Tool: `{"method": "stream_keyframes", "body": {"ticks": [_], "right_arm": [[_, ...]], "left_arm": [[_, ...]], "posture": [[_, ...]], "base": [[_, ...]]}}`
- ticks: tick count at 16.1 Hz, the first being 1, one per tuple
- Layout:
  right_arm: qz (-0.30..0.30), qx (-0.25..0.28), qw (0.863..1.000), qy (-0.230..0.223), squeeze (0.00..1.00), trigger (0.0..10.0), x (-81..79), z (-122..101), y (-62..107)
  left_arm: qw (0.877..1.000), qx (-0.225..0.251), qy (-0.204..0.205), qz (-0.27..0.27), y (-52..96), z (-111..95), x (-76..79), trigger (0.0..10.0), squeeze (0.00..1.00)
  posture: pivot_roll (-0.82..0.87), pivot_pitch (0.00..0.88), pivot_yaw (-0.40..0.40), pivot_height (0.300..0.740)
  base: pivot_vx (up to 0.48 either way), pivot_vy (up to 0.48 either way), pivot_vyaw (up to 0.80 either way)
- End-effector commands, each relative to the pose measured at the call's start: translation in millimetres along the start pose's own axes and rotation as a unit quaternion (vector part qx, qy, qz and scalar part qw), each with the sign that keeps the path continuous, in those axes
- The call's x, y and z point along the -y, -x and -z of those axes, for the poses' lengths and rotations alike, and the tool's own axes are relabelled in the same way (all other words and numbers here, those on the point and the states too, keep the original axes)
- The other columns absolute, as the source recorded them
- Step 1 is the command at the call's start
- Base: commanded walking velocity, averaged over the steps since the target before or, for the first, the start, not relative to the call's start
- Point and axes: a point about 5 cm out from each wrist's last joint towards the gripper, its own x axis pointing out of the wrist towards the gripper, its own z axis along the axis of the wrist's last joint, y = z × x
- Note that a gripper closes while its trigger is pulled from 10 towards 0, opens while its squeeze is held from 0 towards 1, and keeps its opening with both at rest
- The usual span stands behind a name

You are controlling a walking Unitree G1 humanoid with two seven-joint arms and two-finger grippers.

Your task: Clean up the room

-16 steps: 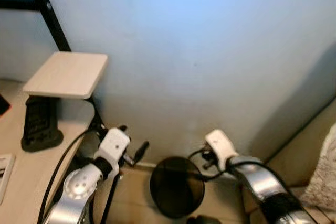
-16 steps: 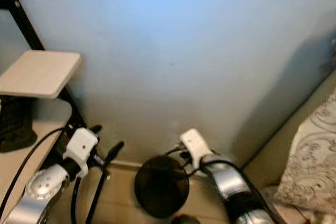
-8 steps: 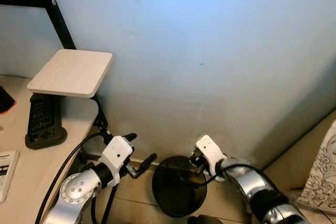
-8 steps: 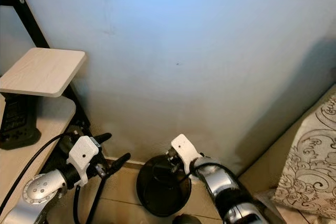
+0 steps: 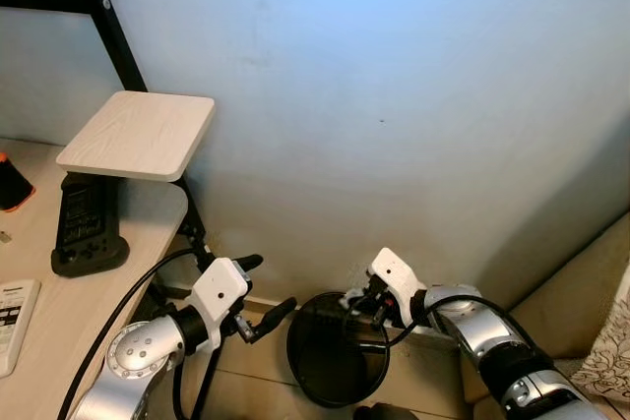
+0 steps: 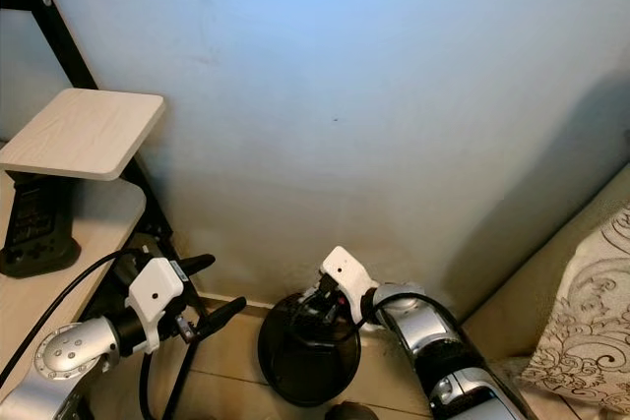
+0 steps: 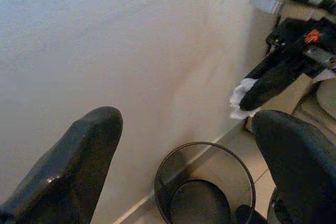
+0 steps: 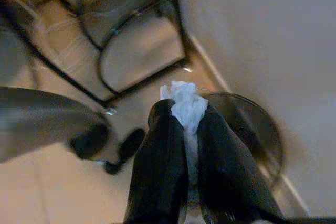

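Note:
A black mesh waste bin (image 5: pixel 313 381) stands on the tiled floor against the pale wall. My right gripper (image 5: pixel 354 302) hangs over the bin's far rim, shut on a crumpled white tissue (image 8: pixel 185 104). The left wrist view shows that tissue (image 7: pixel 238 99) poking out from the right gripper's black fingers (image 7: pixel 270 77), above the bin (image 7: pixel 239 174). My left gripper (image 5: pixel 263 288) is open and holds nothing, a short way left of the bin and well above its rim.
A light wooden shelf (image 5: pixel 138 135) on a black frame (image 5: pixel 103 17) juts out at left over a desk (image 5: pixel 59 312) with a black device (image 5: pixel 87 228). A black cable loops by my left arm. A patterned cushion (image 6: pixel 591 331) lies at right.
My right gripper has swung left, so its fingers with the tissue now reach over the bin. The left gripper moved slightly. The view also shifted a little.

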Motion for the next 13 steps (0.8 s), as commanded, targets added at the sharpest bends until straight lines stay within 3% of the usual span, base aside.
{"method": "stream_keyframes", "body": {"ticks": [1,4,9,10,13], "right_arm": [[0.015,0.036,0.999,0.011,0.00,10.0,8.0,-6.4,8.2],[0.042,0.055,0.997,0.029,0.00,10.0,12.0,-9.9,10.1],[0.057,-0.001,0.997,0.045,0.00,10.0,-2.0,1.3,-13.8],[0.047,-0.012,0.996,0.068,0.00,10.0,-4.8,0.4,-17.1],[0.063,-0.014,0.995,0.070,0.00,10.0,0.9,-3.0,-15.3]], "left_arm": [[1.000,-0.003,0.005,0.002,0.7,-0.3,-2.8,10.0,0.00],[1.000,-0.001,0.010,-0.002,-0.5,0.2,-4.2,10.0,0.00],[0.999,0.004,0.026,0.039,-5.8,-0.1,1.7,10.0,0.00],[0.999,0.000,0.019,0.039,-3.1,-1.1,-1.3,10.0,0.00],[1.000,-0.005,0.023,0.011,2.2,2.0,-9.6,10.0,0.00]], "posture": [[-0.04,0.060,0.018,0.740],[-0.04,0.053,0.017,0.740],[-0.05,0.055,0.020,0.740],[-0.05,0.060,0.019,0.740],[-0.05,0.056,0.013,0.740]], "base": [[0.000,0.000,0.00],[0.000,0.000,0.00],[0.000,0.000,0.00],[0.000,0.000,0.00],[0.000,0.000,0.00]]}}
